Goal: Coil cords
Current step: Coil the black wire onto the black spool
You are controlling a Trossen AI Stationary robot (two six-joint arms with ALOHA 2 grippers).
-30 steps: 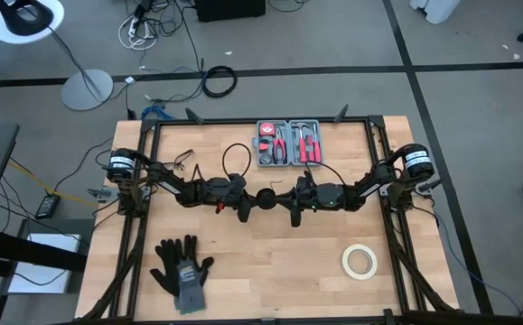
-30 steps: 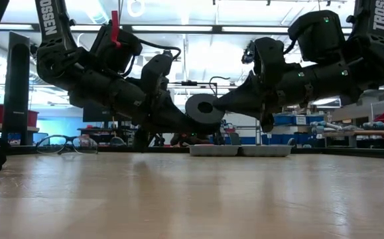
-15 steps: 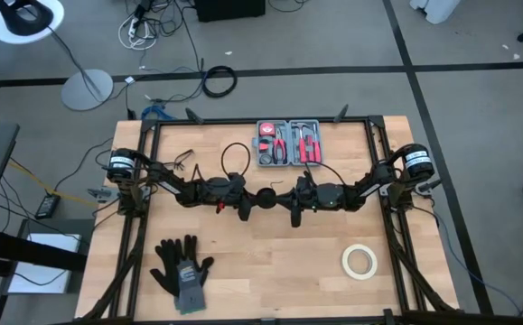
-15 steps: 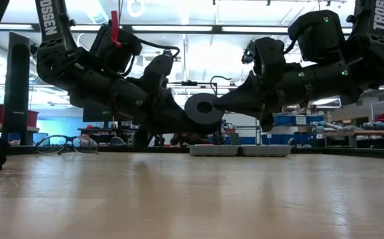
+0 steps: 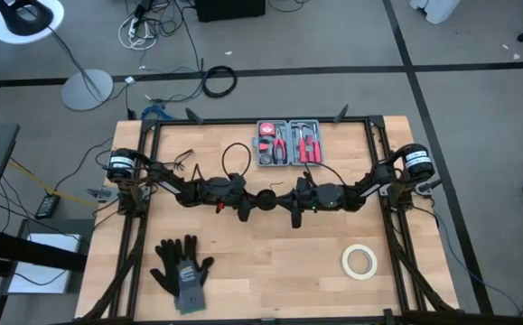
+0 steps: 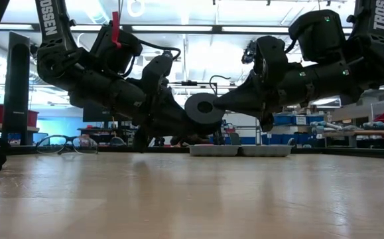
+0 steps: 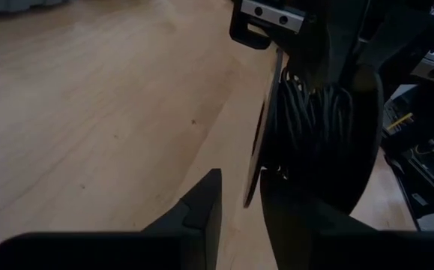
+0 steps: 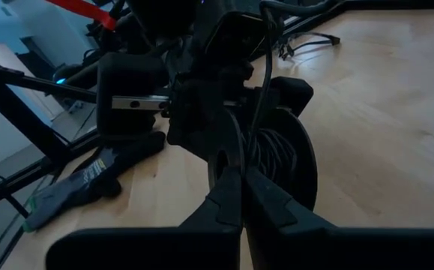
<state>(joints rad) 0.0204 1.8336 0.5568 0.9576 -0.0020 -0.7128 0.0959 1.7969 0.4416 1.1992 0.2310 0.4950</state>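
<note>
At frame centre we see the left gripper (image 5: 246,208), fingers slightly apart around the rim of the round black disc wound with thin black cord (image 6: 202,107), while the right gripper (image 5: 290,207) pinches shut on that disc, above the wooden table (image 5: 270,262)

You're looking at a robotics lab or workshop here: grey floor (image 5: 478,135) taped off in black lines, loose cables (image 5: 153,27) lying around, a lamp stand (image 5: 87,88), and out past the table (image 6: 192,192) there's shelving with blue bins (image 6: 298,120) under strip lights (image 6: 178,29).
</note>
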